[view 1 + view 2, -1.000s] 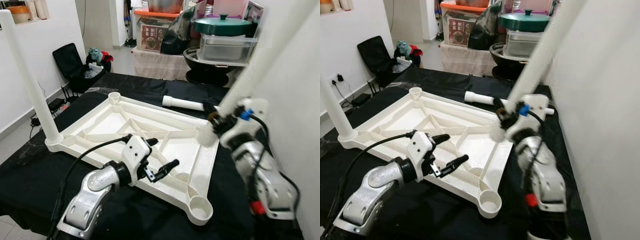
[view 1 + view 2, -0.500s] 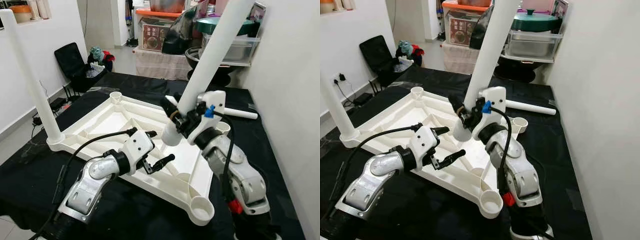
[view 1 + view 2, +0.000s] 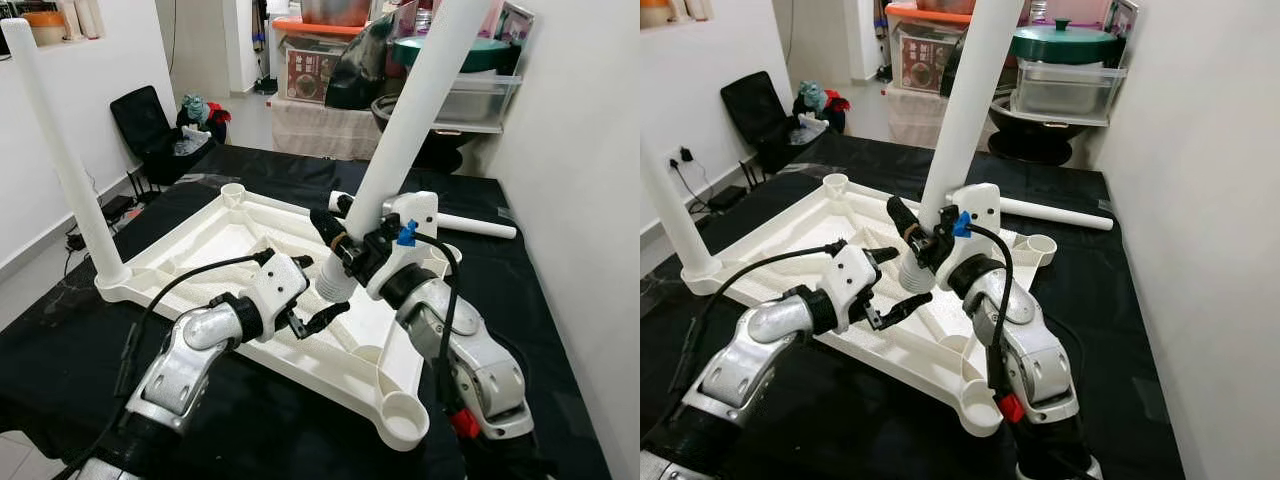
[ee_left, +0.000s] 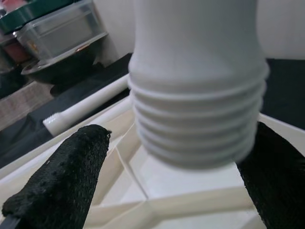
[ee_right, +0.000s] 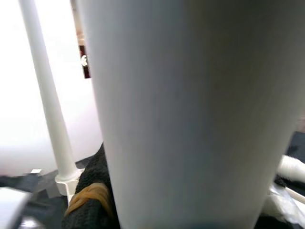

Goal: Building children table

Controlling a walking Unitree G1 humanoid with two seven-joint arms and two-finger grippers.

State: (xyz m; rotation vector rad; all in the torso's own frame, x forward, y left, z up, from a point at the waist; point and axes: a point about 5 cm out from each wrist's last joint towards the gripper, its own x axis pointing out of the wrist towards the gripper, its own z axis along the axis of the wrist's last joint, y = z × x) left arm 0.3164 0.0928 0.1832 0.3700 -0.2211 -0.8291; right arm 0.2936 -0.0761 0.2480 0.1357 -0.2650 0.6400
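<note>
While the white table top [image 3: 250, 250] lies upside down on the black-covered bench [image 3: 60, 350], the right gripper [image 3: 340, 245] is clamped on a white table leg [image 3: 410, 120] near its threaded end [image 4: 198, 119]. Leg's long axis runs steeply up and away to the robot's right, out past the frame's upper edge; threaded end points down and toward the left arm, hanging above the ribbed middle of the table top, not over any socket.

Left gripper [image 3: 308, 290] sits just below and beside that threaded end, fingers [image 4: 62, 176] spread apart either side of it, not touching as far as the wrist view lets me judge.

One leg [image 3: 60, 150] already stands upright in the left corner socket. Another leg [image 3: 470, 224] lies flat on the bench beyond the far edge. Empty sockets: near right corner [image 3: 403, 412], far corner [image 3: 232, 190], right corner beside the right arm.

Judgement: the near right corner socket lies toward the robot and to the right of the thread, so the leg must travel that way and come upright before screwing in. Right arm is nearer.
</note>
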